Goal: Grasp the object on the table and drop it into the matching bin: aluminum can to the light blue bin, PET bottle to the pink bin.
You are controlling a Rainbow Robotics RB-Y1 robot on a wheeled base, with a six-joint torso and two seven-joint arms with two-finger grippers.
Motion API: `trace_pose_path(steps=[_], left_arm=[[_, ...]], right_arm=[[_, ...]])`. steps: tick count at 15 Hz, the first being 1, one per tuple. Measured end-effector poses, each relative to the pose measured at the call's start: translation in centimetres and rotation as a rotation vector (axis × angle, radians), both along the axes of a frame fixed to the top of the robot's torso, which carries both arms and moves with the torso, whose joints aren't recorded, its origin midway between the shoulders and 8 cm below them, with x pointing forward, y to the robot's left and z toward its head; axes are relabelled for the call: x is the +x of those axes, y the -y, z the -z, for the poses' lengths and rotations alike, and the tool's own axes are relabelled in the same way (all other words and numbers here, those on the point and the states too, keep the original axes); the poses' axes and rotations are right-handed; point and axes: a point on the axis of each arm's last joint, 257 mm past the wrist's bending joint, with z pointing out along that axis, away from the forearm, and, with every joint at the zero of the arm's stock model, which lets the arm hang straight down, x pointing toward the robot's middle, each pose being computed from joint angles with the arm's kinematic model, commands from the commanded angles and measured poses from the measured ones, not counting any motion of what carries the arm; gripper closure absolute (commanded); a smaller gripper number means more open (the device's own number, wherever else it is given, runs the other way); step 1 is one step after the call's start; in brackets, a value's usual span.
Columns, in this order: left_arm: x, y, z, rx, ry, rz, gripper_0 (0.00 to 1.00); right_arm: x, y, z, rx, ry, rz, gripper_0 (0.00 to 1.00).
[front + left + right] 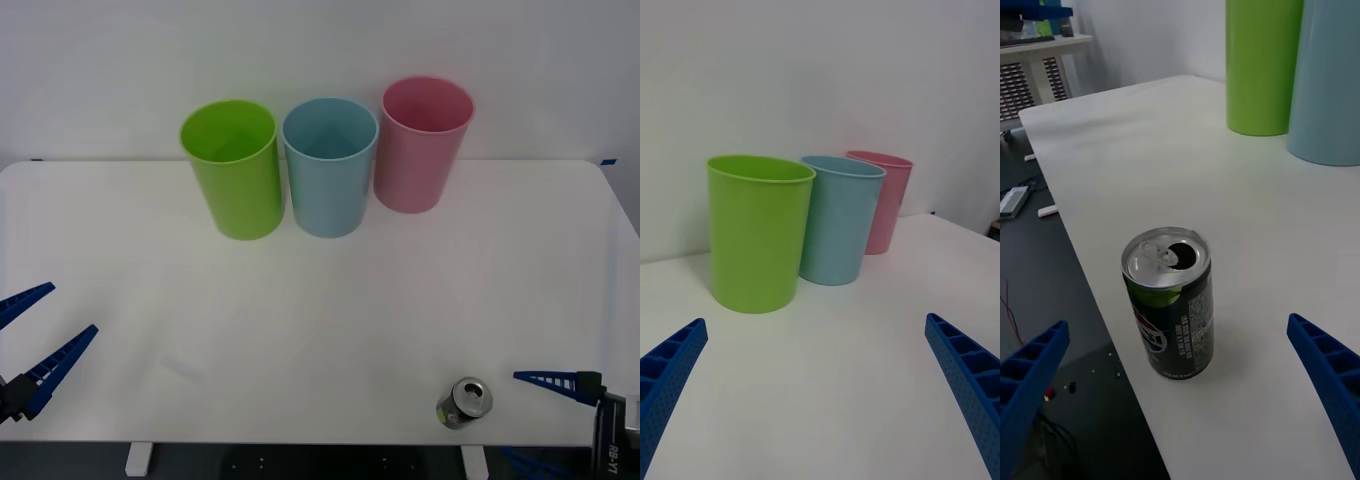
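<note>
The can (pixel 1169 300) stands upright near the table's (pixel 300 330) front edge, well apart from the blue bin (pixel 329 165). The right gripper (pixel 1180 397), fingers apart, is just beside it, probably not yet around it. Next: advance and close. The left gripper (pixel 30 345) waits open.

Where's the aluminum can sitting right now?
In the front view the aluminum can stands upright near the table's front edge on the robot's right, just beside the open right pincer, far from the three bins.
</note>
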Motion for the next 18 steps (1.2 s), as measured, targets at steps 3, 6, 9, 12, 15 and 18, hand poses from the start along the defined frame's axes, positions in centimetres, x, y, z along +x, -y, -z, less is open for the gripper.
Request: trace_pose_path(steps=[3, 6, 9, 12, 15, 18], left_arm=[[0.0, 0.0, 0.0, 0.000, 0.000, 0.000, 0.00], [0.0, 0.0, 0.0, 0.000, 0.000, 0.000, 0.00], [0.0, 0.0, 0.0, 0.000, 0.000, 0.000, 0.00], [0.0, 0.0, 0.0, 0.000, 0.000, 0.000, 0.00], [0.0, 0.0, 0.0, 0.000, 0.000, 0.000, 0.00], [0.0, 0.0, 0.0, 0.000, 0.000, 0.000, 0.00]], right_arm=[[0.3, -0.7, 1.0, 0.034, 0.005, 0.022, 0.00], [0.8, -1.2, 2.0, 0.028, 0.047, 0.038, 0.00], [1.2, -2.0, 2.8, 0.045, 0.050, 0.042, 0.00], [1.6, -3.2, 3.4, 0.059, 0.058, 0.048, 0.00], [2.1, -4.2, 3.9, 0.053, 0.070, 0.064, 0.00], [2.8, -5.3, 4.4, 0.050, 0.081, 0.075, 0.00]])
